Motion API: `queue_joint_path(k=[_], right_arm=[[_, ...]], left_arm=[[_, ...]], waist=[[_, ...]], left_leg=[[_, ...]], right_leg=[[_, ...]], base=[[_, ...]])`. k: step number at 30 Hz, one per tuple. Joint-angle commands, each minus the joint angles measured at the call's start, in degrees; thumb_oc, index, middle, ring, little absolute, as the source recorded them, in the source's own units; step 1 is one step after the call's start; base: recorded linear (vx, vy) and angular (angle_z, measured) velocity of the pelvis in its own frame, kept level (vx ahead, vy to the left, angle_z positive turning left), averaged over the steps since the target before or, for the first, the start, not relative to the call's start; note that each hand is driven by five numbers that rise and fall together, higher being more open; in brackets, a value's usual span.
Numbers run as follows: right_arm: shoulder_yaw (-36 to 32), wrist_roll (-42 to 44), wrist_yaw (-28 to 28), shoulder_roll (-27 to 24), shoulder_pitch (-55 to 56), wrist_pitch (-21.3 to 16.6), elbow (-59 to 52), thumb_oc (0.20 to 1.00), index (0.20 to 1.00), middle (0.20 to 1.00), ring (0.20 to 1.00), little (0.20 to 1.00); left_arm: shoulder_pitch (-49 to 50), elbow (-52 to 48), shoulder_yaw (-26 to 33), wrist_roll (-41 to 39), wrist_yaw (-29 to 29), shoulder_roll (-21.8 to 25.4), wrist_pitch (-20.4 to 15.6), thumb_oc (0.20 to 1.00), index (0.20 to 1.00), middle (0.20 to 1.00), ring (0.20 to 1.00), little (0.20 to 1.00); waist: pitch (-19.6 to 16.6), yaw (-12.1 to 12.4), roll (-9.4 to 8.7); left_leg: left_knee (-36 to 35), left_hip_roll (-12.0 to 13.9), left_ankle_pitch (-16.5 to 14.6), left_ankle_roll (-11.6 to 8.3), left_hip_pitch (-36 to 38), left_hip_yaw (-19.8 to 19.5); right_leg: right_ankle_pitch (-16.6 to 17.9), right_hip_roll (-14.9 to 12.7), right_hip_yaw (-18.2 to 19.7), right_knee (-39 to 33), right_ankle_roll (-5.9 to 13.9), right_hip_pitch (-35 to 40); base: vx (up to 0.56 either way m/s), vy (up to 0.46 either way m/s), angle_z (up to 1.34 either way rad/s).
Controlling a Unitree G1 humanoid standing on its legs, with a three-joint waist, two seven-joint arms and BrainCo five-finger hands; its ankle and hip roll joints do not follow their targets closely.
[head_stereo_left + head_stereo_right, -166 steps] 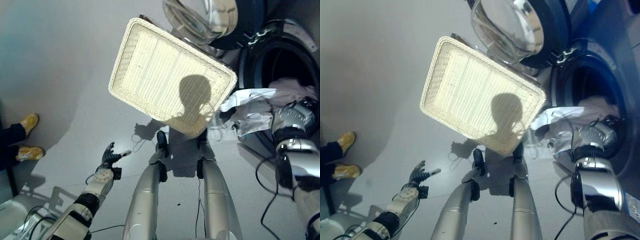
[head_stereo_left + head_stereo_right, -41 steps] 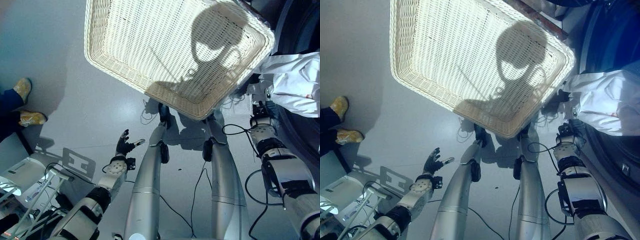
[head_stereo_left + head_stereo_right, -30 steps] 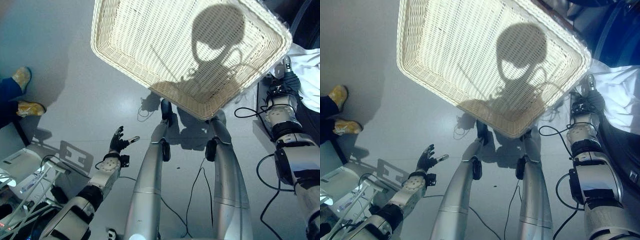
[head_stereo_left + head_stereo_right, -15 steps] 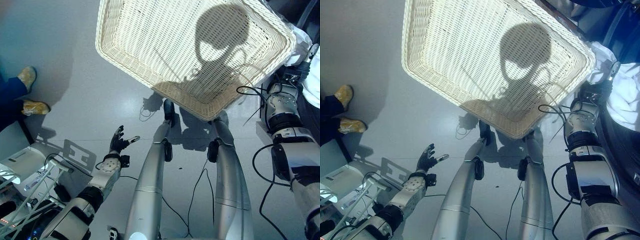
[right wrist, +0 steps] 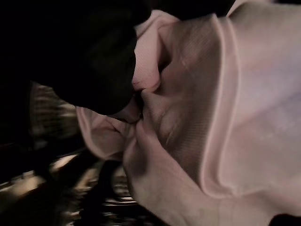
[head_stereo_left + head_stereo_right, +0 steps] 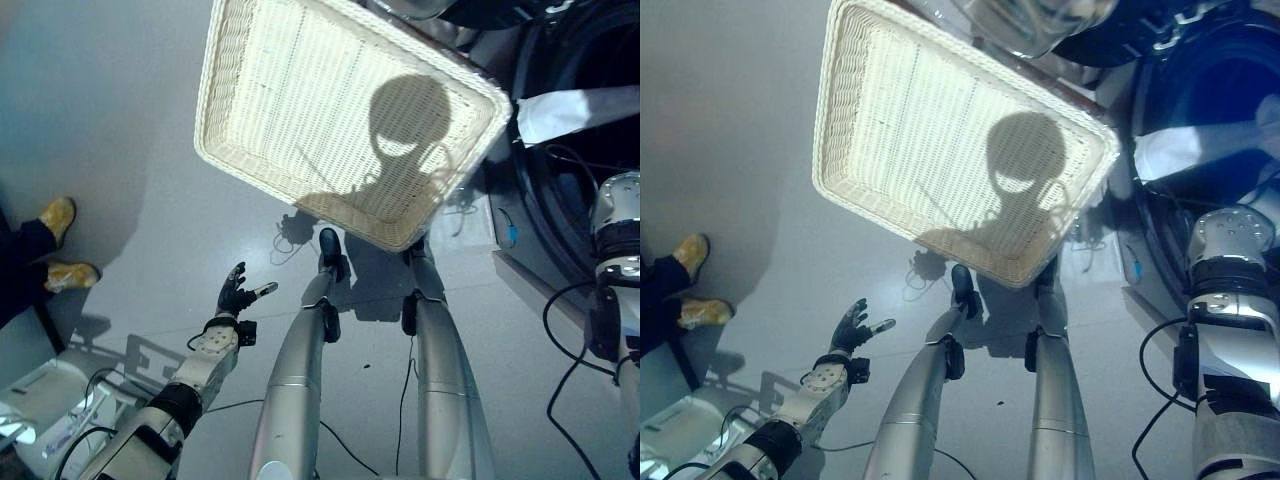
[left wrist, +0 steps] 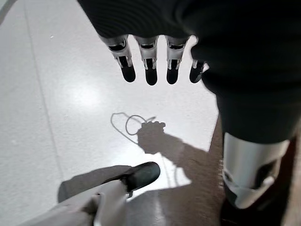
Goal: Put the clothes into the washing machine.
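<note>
**Laundry at the drum, basket bare**

We see the right arm reaching into the washing machine (image 6: pixel 560 150), its hand's grip closing on pale cloth (image 5: pixel 225 108) inside. A white garment (image 6: pixel 575 105) drapes the rim. The left hand (image 6: pixel 237 296) hovers, fingers relaxed, beside the wicker basket (image 6: pixel 215 140).

- basket (image 6: pixel 300 110): cream wicker, fine ribbed weave
- floor (image 6: pixel 120 120): plain pale grey
- washing machine (image 6: pixel 560 200): dark drum opening
- cloth (image 5: pixel 225 108): pale pink, finely ribbed; white strip in head view
- person's shoes (image 6: pixel 60 245): yellow, far left
</note>
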Motion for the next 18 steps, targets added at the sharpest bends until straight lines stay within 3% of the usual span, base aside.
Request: queue_joint_path(k=[1, 2, 3, 5, 6, 8, 10, 11, 12, 13, 14, 15, 16, 17, 18], right_arm=[[0.70, -5.75, -5.30, -10.43, 2.40, 1.83, -3.60, 0.200, 0.200, 0.200, 0.200, 0.200], [0.61, -5.48, -5.57, -10.84, 2.73, 3.06, -3.19, 0.200, 0.200, 0.200, 0.200, 0.200], [0.60, -3.38, -5.09, -13.43, 4.15, 8.29, -0.02, 0.200, 0.200, 0.200, 0.200, 0.200], [0.70, -3.04, -5.56, -14.06, 4.42, 10.10, 0.42, 0.200, 0.200, 0.200, 0.200, 0.200], [0.52, 1.65, -6.98, -17.63, 5.17, 7.67, 3.28, 0.200, 0.200, 0.200, 0.200, 0.200], [-3.66, 10.22, -6.88, -19.33, 8.13, -2.86, 2.14, 0.209, 0.209, 0.209, 0.209, 0.209], [-8.07, 14.81, -8.78, -19.06, 13.22, -5.06, 2.38, 0.570, 0.570, 0.570, 0.570, 0.570], [-10.83, 22.11, -8.77, -19.03, 15.59, -3.75, 4.92, 1.000, 1.000, 1.000, 1.000, 1.000], [-12.16, 25.06, -8.65, -19.48, 16.27, -0.67, 7.97, 1.000, 1.000, 1.000, 1.000, 1.000], [-12.49, 26.21, -8.97, -20.78, 16.09, 7.45, 13.25, 1.000, 1.000, 1.000, 1.000, 1.000], [-12.04, 26.21, -10.39, -20.67, 15.96, 13.08, 14.04, 1.000, 1.000, 1.000, 1.000, 1.000], [-11.95, 26.21, -11.00, -20.60, 15.92, 16.26, 14.22, 1.000, 1.000, 1.000, 1.000, 1.000], [-11.12, 26.21, -9.58, -19.22, 16.17, 27.02, 15.26, 1.000, 1.000, 1.000, 1.000, 1.000], [-10.80, 26.21, -7.89, -18.38, 16.23, 33.69, 15.58, 1.000, 1.000, 1.000, 1.000, 1.000], [-8.50, 26.21, -3.16, -16.70, 16.30, 44.90, 16.51, 1.000, 1.000, 1.000, 1.000, 1.000]], left_arm=[[6.86, 0.12, 1.05, -2.34, -1.08, 1.35, 0.92, 1.000, 1.000, 1.000, 1.000, 1.000], [6.87, 0.29, 1.17, -2.34, -1.16, 1.43, 1.01, 1.000, 1.000, 1.000, 1.000, 1.000], [7.02, 1.24, 1.92, -2.16, -2.03, 2.26, 1.31, 1.000, 1.000, 1.000, 1.000, 1.000], [7.03, 1.47, 2.10, -2.14, -2.20, 2.45, 1.40, 1.000, 1.000, 1.000, 1.000, 1.000], [7.75, 3.29, 3.31, -1.70, -3.86, 3.21, 0.60, 1.000, 1.000, 1.000, 1.000, 1.000], [8.67, 4.84, 4.02, -1.57, -4.58, 3.74, -0.47, 1.000, 1.000, 1.000, 1.000, 1.000], [8.58, 5.23, 4.48, -1.18, -4.74, 4.05, -0.01, 1.000, 1.000, 1.000, 1.000, 1.000], [7.94, 5.74, 4.76, -0.81, -5.00, 4.17, 0.69, 1.000, 1.000, 1.000, 1.000, 1.000], [7.15, 6.13, 4.26, -0.98, -5.08, 4.40, 1.06, 1.000, 1.000, 1.000, 1.000, 1.000], [5.39, 6.41, 3.43, -1.78, -5.68, 5.60, 2.25, 1.000, 1.000, 1.000, 1.000, 1.000], [4.86, 6.23, 3.22, -1.98, -5.92, 6.12, 2.69, 1.000, 1.000, 1.000, 1.000, 1.000], [4.75, 6.14, 3.19, -2.04, -5.98, 6.30, 2.81, 1.000, 1.000, 1.000, 1.000, 1.000], [4.18, 5.78, 3.13, -1.95, -6.39, 6.78, 3.27, 1.000, 1.000, 1.000, 1.000, 1.000], [4.00, 5.51, 3.17, -1.98, -6.59, 7.12, 3.46, 1.000, 1.000, 1.000, 1.000, 1.000], [3.38, 4.93, 2.94, -2.03, -6.77, 7.87, 3.95, 1.000, 1.000, 1.000, 1.000, 1.000]], waist=[[-0.36, -2.03, 4.24], [-0.36, -2.13, 4.05], [-0.36, -2.48, 3.06], [-0.36, -2.58, 2.82], [-0.36, -2.75, 1.85], [-0.36, -3.71, 0.76], [-0.36, -4.06, -0.05], [-0.36, -4.09, -0.49], [-0.36, -3.88, -0.63], [-0.36, -3.48, -0.79], [-0.36, -3.26, -0.86], [-0.36, -3.21, -0.89], [-0.36, -2.81, -0.77], [-0.36, -2.63, -0.75], [-0.36, -2.10, -0.64]], left_leg=[[-5.89, -1.38, 2.28, -1.79, 2.64, 0.58], [-5.91, -1.36, 2.24, -1.79, 2.86, 0.60], [-6.12, -1.17, 2.18, -1.80, 3.90, 0.82], [-6.19, -1.11, 2.16, -1.79, 4.12, 0.86], [-6.45, -0.87, 1.87, -1.79, 5.29, 0.92], [-5.95, -0.52, 1.41, -1.83, 5.85, 0.84], [-5.17, -0.33, 1.11, -1.93, 5.90, 0.74], [-4.25, -0.41, 0.81, -1.78, 5.84, 0.54], [-3.72, -0.48, 0.60, -1.66, 5.71, 0.32], [-2.85, -0.48, 0.36, -1.39, 5.32, -0.03], [-2.43, -0.47, 0.30, -1.29, 4.97, -0.20], [-2.27, -0.47, 0.27, -1.27, 4.83, -0.27], [-2.09, -0.70, 0.39, -1.06, 4.41, -0.58], [-2.15, -0.82, 0.51, -0.97, 4.29, -0.68], [-2.40, -0.84, 0.70, -0.90, 4.01, -0.78]], right_leg=[[-10.37, 4.83, -2.71, 8.26, 1.92, 1.70], [-10.33, 4.84, -2.76, 8.18, 1.92, 1.96], [-10.03, 5.03, -3.01, 7.62, 1.80, 3.21], [-10.03, 5.09, -3.06, 7.56, 1.75, 3.47], [-10.05, 5.19, -3.44, 7.06, 1.58, 4.89], [-10.25, 5.20, -3.93, 7.35, 1.55, 5.79], [-10.38, 5.13, -4.18, 7.95, 1.57, 5.97], [-10.50, 5.09, -4.24, 8.56, 1.53, 6.02], [-10.63, 5.07, -4.13, 8.96, 1.50, 5.97], [-10.69, 4.90, -4.15, 9.53, 1.44, 5.88], [-10.65, 4.83, -4.31, 9.79, 1.39, 5.73], [-10.66, 4.80, -4.39, 9.89, 1.38, 5.66], [-10.54, 4.73, -4.47, 9.88, 1.28, 5.45], [-10.45, 4.69, -4.59, 9.73, 1.23, 5.43], [-10.34, 4.53, -4.73, 9.46, 1.17, 5.28]], base=[[0.00, -0.010, -0.12], [0.01, -0.038, -0.05], [0.01, -0.035, -0.02], [0.02, -0.043, -0.01], [0.04, -0.065, 0.00], [0.04, -0.100, 0.00], [0.03, -0.093, -0.05], [0.04, -0.073, -0.07], [0.04, -0.117, -0.05], [0.03, -0.114, -0.01], [0.01, -0.102, 0.04], [0.01, -0.080, 0.07], [0.01, -0.064, 0.07], [0.00, -0.086, 0.07], [-0.02, -0.077, 0.13]])
